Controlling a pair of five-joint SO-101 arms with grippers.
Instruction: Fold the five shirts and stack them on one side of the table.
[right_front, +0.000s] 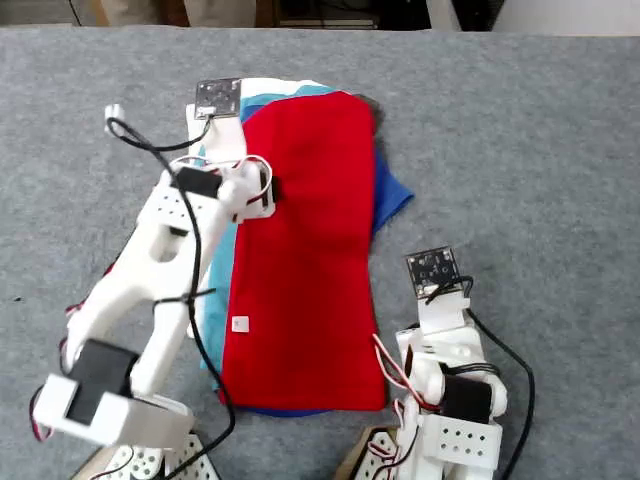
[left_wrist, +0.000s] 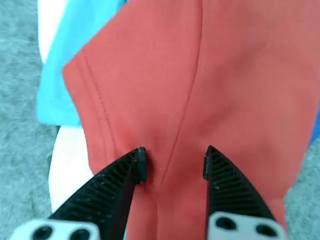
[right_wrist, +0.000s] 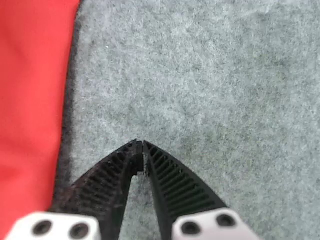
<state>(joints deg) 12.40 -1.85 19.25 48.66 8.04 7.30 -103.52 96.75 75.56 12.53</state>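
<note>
Red shirt (right_front: 305, 250) on top of a pile, lying flat mid table (right_front: 540, 150), long side running away from the arms, not folded into a small packet

Under it: light blue shirt (right_front: 215, 290) sticks out along the left edge and at the far end, white shirt (right_front: 265, 85) peeks at the far end, dark blue shirt (right_front: 392, 195) pokes out on the right side and as a thin strip at the near end

Small white tag (right_front: 240, 323) sits on the red shirt near its left edge

Left arm (right_front: 150, 280) stretched out over the left side of the pile, wrist above the red shirt's far left part

Left gripper (left_wrist: 172, 165): jaws moderately apart, both tips down on the red shirt (left_wrist: 200, 75), a low ridge of red cloth running up between them; not closed on it, nothing lifted

Same view: red sleeve corner lies over the light blue shirt (left_wrist: 65, 75), white shirt (left_wrist: 67, 160) below that, grey table (left_wrist: 20, 100) at the side

Right arm (right_front: 450, 350) pulled back near its base, to the right of the pile's near end

Right gripper (right_wrist: 142, 150): tips pressed together, no cloth between them, holding nothing, over bare grey table (right_wrist: 200, 75), just beside the red shirt (right_wrist: 30, 100) edge, not touching it

Dark line along that edge, can't tell if shadow or cloth
</note>
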